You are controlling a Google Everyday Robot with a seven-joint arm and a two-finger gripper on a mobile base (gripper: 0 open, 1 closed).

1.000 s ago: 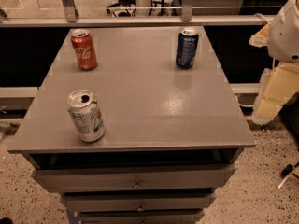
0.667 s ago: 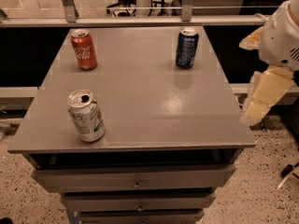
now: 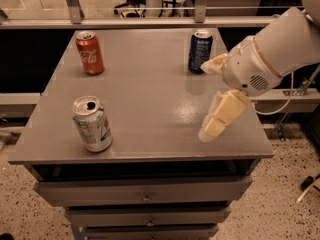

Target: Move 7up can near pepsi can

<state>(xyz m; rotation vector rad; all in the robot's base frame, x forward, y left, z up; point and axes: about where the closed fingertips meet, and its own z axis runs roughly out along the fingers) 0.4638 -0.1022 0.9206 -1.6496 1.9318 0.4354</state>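
7up can point(image 3: 92, 124) on grey tabletop point(image 3: 150, 99); end effector point(image 3: 207, 100) over its right side.

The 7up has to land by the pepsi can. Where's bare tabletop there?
Bare tabletop lies left of the pepsi can, toward the Coca-Cola can, and across the middle to the 7up can. Crowded: the open gripper hangs right-front of the pepsi can.

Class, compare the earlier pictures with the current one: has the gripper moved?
Yes. The gripper moved toward the picture's left. It was beyond the right edge of the table and now hovers over its top, nearer the pepsi can.
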